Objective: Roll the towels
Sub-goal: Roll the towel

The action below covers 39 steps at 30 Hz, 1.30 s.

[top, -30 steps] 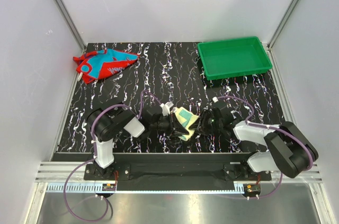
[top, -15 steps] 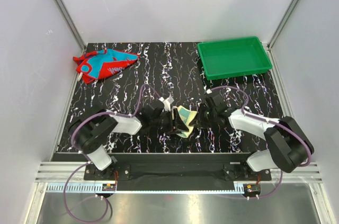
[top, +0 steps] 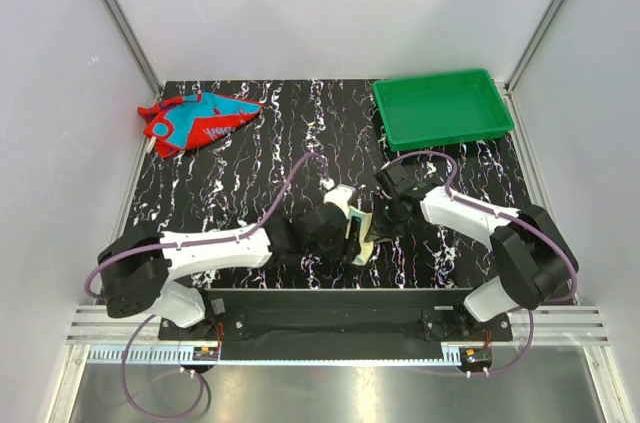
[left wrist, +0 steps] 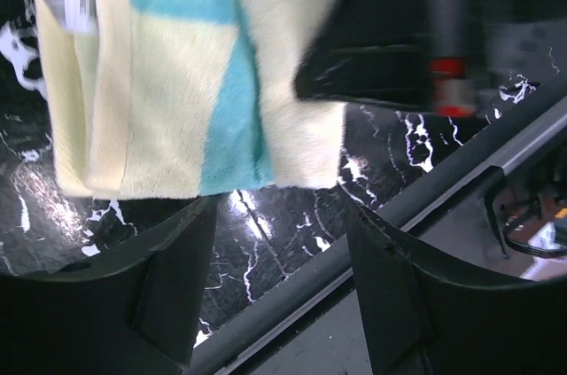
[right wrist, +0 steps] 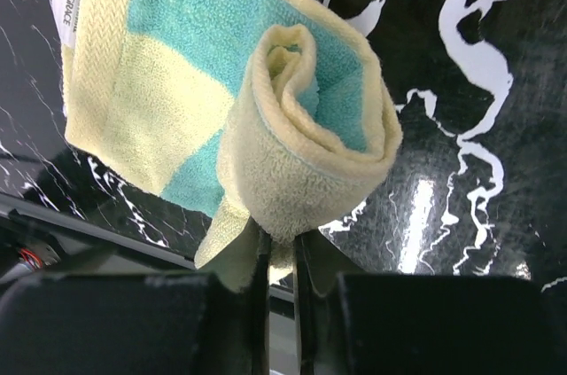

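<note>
Stretched out straighter than a second ago, the left arm now lies low along the near edge of the black marbled table (top: 300, 133). The left gripper (left wrist: 273, 233) has spread its fingers wide, with nothing between them. The pale yellow cloth towel (left wrist: 177, 82) with a teal patch sits just beyond their tips. The right gripper (right wrist: 282, 246) has narrowed, its fingers pinching the lower end of that towel's spiral roll, and a loose flap trails away from them. The crumpled red cloth towel (top: 197, 119) with teal-blue patterns lies well apart from both sets of fingers. The green rectangular plastic tray (top: 440, 108) stands beyond the right fingers.
</note>
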Tool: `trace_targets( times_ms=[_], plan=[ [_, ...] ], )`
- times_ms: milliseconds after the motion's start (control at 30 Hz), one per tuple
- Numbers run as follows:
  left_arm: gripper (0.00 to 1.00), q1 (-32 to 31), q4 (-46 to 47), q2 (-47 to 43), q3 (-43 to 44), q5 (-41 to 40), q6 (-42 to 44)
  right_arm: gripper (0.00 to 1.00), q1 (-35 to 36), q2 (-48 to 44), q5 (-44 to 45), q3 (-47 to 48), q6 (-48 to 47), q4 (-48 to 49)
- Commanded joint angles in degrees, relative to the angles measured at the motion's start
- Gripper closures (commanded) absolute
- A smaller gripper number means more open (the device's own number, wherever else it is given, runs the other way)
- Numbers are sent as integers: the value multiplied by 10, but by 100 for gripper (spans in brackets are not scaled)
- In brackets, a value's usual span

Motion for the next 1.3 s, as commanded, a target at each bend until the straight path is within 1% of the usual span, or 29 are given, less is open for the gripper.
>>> trace_targets(
  times_ms=[0, 33, 233, 433, 633, 900, 1067, 1100, 1200, 1233, 1267],
  plan=[
    [36, -55, -50, -16, 49, -161, 66, 96, 13, 9, 22, 33, -25, -63],
    [35, -82, -49, -13, 60, -191, 83, 96, 17, 10, 23, 37, -25, -67],
    [33, -151, -44, 38, 109, -261, 142, 96, 26, 7, 28, 59, -20, -87],
    [33, -184, -71, 121, 177, -294, 162, 95, 32, 12, 26, 72, -18, -98],
    [33, -188, -84, 187, 207, -307, 158, 95, 36, 13, 23, 76, -17, -104],
    [35, -188, -100, 244, 208, -318, 134, 94, 39, 14, 21, 77, -17, -105],
    [43, -188, -89, 253, 187, -310, 128, 94, 39, 16, 19, 76, -16, -105],
    [48, -188, -88, 254, 182, -306, 127, 94, 39, 15, 19, 76, -16, -105],
    [59, -188, -81, 253, 173, -302, 125, 94, 39, 17, 16, 76, -16, -104],
    [70, -188, -80, 254, 167, -300, 123, 94, 39, 19, 14, 77, -16, -103],
    [73, -188, -77, 255, 163, -299, 123, 94, 39, 20, 11, 77, -16, -103]
  ],
)
